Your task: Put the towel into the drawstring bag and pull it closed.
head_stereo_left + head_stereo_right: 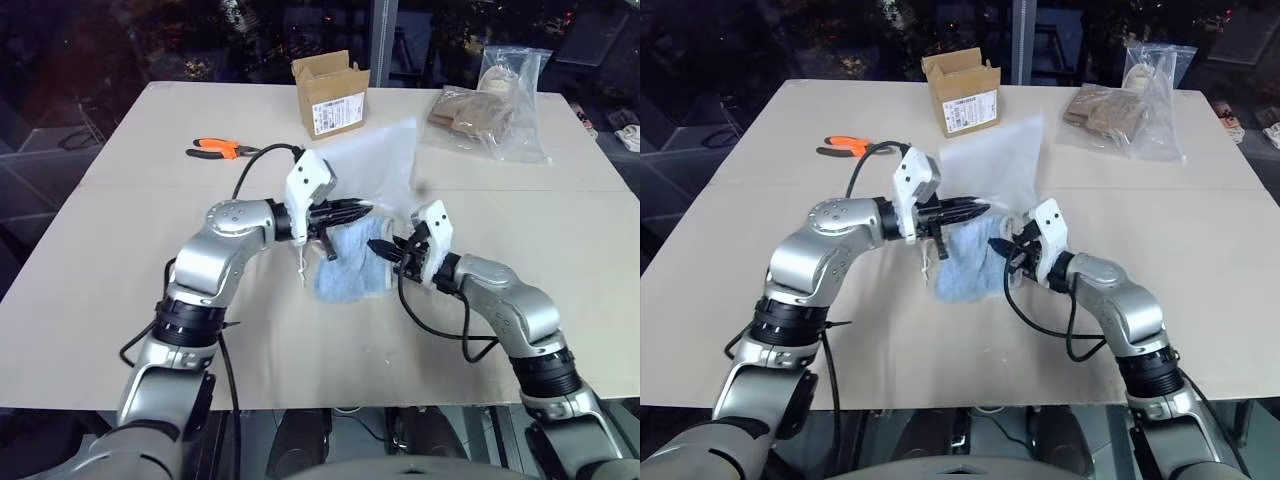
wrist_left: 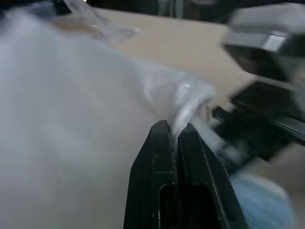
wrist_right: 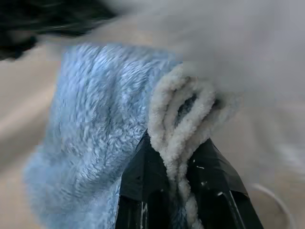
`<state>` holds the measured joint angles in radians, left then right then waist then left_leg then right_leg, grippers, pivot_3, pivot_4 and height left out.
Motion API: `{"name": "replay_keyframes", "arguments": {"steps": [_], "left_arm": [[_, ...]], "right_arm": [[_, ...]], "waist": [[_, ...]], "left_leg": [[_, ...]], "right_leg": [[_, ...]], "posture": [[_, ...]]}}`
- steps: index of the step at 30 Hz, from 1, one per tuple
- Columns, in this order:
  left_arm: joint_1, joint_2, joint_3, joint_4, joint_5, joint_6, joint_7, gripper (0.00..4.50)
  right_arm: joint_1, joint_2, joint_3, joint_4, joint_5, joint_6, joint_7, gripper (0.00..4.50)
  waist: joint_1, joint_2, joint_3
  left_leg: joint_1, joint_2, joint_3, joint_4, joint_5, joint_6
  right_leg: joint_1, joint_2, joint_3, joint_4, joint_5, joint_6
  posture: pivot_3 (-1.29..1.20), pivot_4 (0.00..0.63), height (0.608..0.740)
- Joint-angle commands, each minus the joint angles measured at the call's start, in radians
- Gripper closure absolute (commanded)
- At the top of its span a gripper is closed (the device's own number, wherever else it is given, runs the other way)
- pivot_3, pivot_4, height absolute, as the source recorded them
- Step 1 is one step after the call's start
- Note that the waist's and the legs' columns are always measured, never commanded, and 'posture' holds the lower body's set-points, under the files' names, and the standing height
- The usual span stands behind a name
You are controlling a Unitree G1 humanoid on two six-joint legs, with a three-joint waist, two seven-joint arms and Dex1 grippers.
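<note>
The light-blue towel (image 1: 352,262) hangs above the table's middle, its pale edge (image 3: 178,124) pinched in my shut right gripper (image 1: 383,248). Just behind and above it lies the white semi-sheer drawstring bag (image 1: 375,160), its near edge lifted. My left gripper (image 1: 362,210) is shut on that edge of the bag, and the fabric (image 2: 183,102) bunches at its fingertips. A thin white cord (image 1: 302,270) dangles below the left hand. The two grippers face each other, almost touching, with the towel between and below them.
A small cardboard box (image 1: 330,93) stands at the back middle of the table (image 1: 120,300). Orange-handled pliers (image 1: 222,150) lie to the back left. A clear plastic bag with brown contents (image 1: 490,110) sits at the back right.
</note>
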<state>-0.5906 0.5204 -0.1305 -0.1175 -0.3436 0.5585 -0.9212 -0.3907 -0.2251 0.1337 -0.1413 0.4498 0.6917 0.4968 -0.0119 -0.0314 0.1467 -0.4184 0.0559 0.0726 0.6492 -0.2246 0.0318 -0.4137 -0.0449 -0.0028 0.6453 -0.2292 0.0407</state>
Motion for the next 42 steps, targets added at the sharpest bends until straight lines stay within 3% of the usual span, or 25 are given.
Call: {"name": "replay_keyframes", "arguments": {"steps": [1, 7, 14, 18, 20, 28, 29, 31, 32, 37, 42], "left_arm": [[0.018, 0.014, -0.006, -0.03, 0.016, -0.045, -0.008, 4.5], [0.07, 0.026, 0.01, 0.009, 0.031, -0.094, -0.013, 4.5], [0.089, 0.049, 0.043, -0.015, -0.058, -0.001, -0.064, 4.5], [0.072, 0.024, 0.043, -0.059, -0.142, 0.098, -0.064, 4.5], [0.07, 0.015, 0.028, -0.083, -0.15, 0.116, -0.058, 4.5], [0.055, -0.002, 0.067, -0.021, -0.155, 0.149, -0.002, 4.5], [0.046, -0.005, 0.075, -0.004, -0.157, 0.153, 0.006, 4.5], [0.026, -0.016, 0.092, 0.02, -0.166, 0.169, 0.022, 4.5], [0.02, -0.018, 0.094, 0.025, -0.169, 0.174, 0.026, 4.5], [0.013, -0.015, 0.089, 0.025, -0.169, 0.18, 0.022, 4.5], [0.01, -0.014, 0.076, 0.009, -0.17, 0.192, 0.017, 4.5]], "right_arm": [[-0.016, 0.056, -0.082, 0.014, 0.051, -0.001, -0.047, 4.43], [-0.024, 0.21, -0.246, 0.068, 0.214, 0.036, -0.117, 4.43], [-0.034, 0.313, -0.373, 0.104, 0.347, 0.047, -0.2, 4.43], [-0.071, 0.369, -0.373, 0.175, 0.338, -0.002, -0.229, 4.43], [-0.077, 0.374, -0.31, 0.202, 0.277, -0.034, -0.202, 4.43], [0.006, 0.262, -0.135, 0.101, 0.134, -0.051, -0.13, 0.93], [0.027, 0.231, -0.133, 0.064, 0.146, -0.027, -0.114, 0.93], [0.069, 0.163, -0.13, -0.019, 0.156, 0.001, -0.089, 0.2], [0.085, 0.136, -0.127, -0.056, 0.164, 0.019, -0.081, 0.02], [0.124, 0.033, -0.061, -0.181, 0.158, 0.104, -0.059, 0.02], [0.024, 0.083, 0.12, 0.084, -0.099, -0.032, -0.147, 0.02]], "waist": [[0.0, 0.0, 0.0], [0.0, 0.001, 0.001], [-0.003, 0.001, 0.001], [-0.004, 0.002, 0.001], [-0.005, 0.003, 0.002], [-0.002, 0.003, 0.002], [0.0, 0.003, 0.002], [0.001, 0.003, 0.002], [0.0, 0.003, 0.002], [-0.009, 0.003, 0.002], [-0.009, 0.003, 0.002]], "left_leg": [[0.0, 0.0, 0.0, 0.0, 0.0, 0.0], [-0.001, 0.0, 0.0, 0.0, 0.0, 0.0], [0.0, 0.0, 0.0, 0.0, 0.0, 0.0], [0.0, 0.0, -0.001, 0.0, 0.0, 0.0], [0.0, 0.0, -0.001, 0.0, 0.0, 0.0], [0.0, 0.0, -0.001, -0.001, 0.0, 0.0], [0.0, 0.0, -0.001, -0.001, 0.0, 0.0], [0.0, 0.0, -0.001, 0.0, 0.0, 0.0], [-0.001, 0.0, -0.001, 0.0, 0.0, 0.0], [0.0, 0.0, -0.001, -0.001, 0.0, 0.0], [0.001, 0.001, -0.001, -0.002, 0.0, 0.0]], "right_leg": [[0.0, 0.0, 0.0, 0.0, 0.0, 0.0], [0.0, 0.0, 0.0, 0.0, 0.0, 0.0], [0.0, -0.001, 0.0, 0.0, 0.0, 0.0], [0.0, -0.001, 0.0, 0.0, 0.0, 0.0], [0.0, 0.0, -0.001, 0.001, 0.0, 0.0], [0.0, -0.001, -0.001, 0.0, 0.0, 0.0], [0.0, -0.001, -0.001, 0.0, 0.0, 0.0], [0.0, -0.002, -0.001, 0.0, 0.0, 0.0], [0.0, -0.002, -0.001, 0.0, 0.0, 0.0], [0.0, -0.001, -0.001, 0.0, 0.0, 0.0], [0.0, 0.001, -0.001, 0.0, 0.0, 0.0]], "posture": [[0.0, 0.15, 0.74], [0.0, 0.15, 0.74], [0.0, 0.15, 0.74], [0.0, 0.15, 0.74], [0.0, 0.15, 0.74], [0.0, 0.15, 0.74], [0.0, 0.15, 0.74], [0.0, 0.15, 0.74], [0.0, 0.15, 0.74], [0.0, 0.15, 0.74], [0.0, 0.15, 0.74]]}}
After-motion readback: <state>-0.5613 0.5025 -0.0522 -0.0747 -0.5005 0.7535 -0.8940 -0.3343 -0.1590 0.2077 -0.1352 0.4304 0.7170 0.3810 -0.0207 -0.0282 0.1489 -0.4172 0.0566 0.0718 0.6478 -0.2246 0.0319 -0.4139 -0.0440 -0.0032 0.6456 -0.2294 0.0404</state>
